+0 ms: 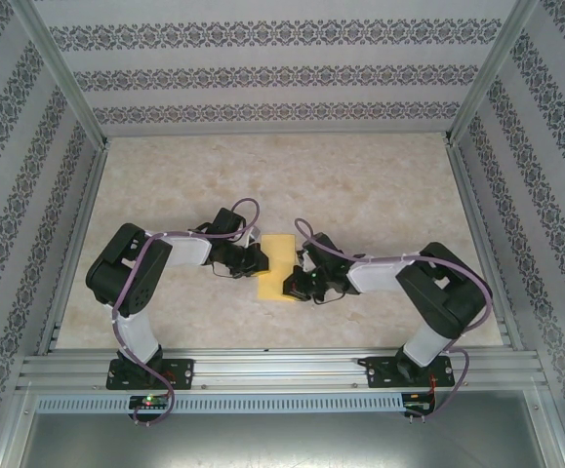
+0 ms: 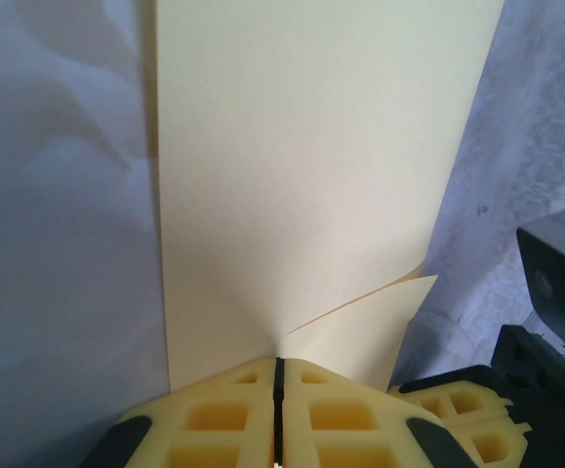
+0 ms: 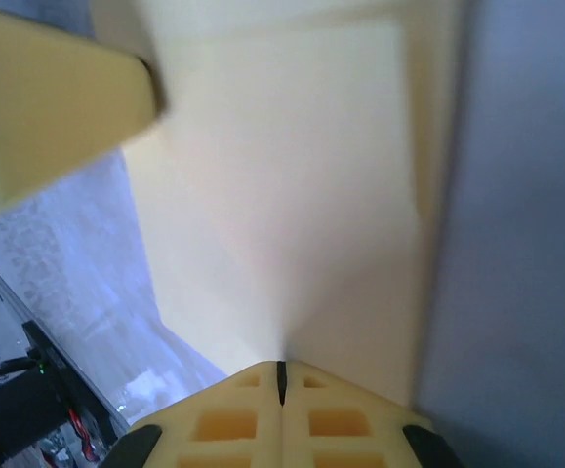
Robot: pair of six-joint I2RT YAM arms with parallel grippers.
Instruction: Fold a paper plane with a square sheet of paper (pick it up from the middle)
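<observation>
Sheet of paper (image 1: 277,265), yellow-orange, partly folded, spanning the gap between both sets of jaws, over the marbled counter (image 1: 380,185). Left jaws pressed together on its left edge, a creased flap rising just beside their tips. Right jaws clamped on the opposite edge, near the left pair.

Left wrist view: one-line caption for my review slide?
Left end effector shut on the near edge of the yellow paper sheet, a loose flap splaying to the right.
</observation>
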